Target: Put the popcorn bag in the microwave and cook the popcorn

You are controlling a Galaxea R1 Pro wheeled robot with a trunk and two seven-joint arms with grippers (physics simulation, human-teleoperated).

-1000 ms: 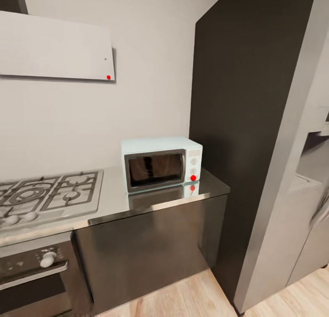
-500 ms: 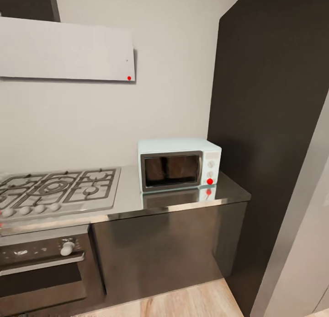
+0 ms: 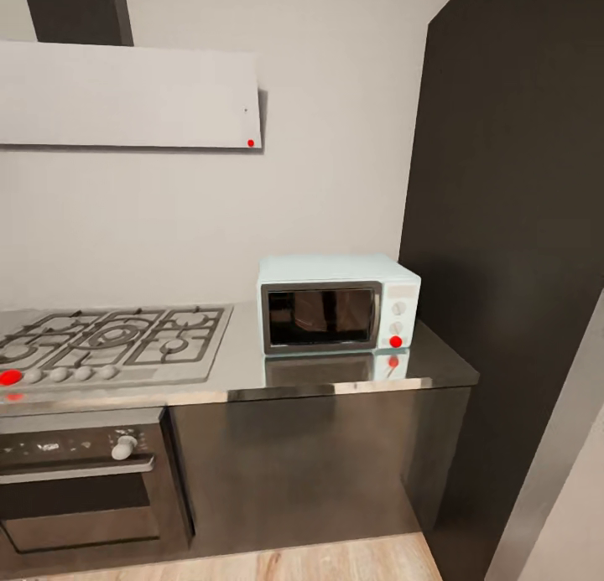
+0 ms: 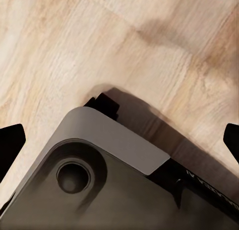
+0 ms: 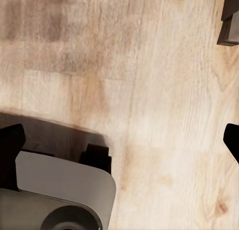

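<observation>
1. One microwave [image 3: 338,303] sits at about 3 o'clock in the head view, on the countertop [image 3: 252,371], pushed back near the wall beside a tall dark cabinet [image 3: 512,229]. I judge this leaves bare worktop in front for loading.
2. Its door is closed; through the dark glass nothing can be made out inside. A red knob marks the lower corner of its white panel.
3. No popcorn bag is seen on this stretch of counter.
4. At 9 o'clock lies the gas hob [image 3: 109,342], with the oven [image 3: 80,480] beneath it.
5. Both wrist cameras look down at wooden floor [image 5: 149,90] and the robot's grey base [image 4: 99,190]. The left gripper's [image 4: 119,140] and right gripper's [image 5: 119,140] dark fingertips sit at opposite frame edges, spread wide, holding nothing.
</observation>
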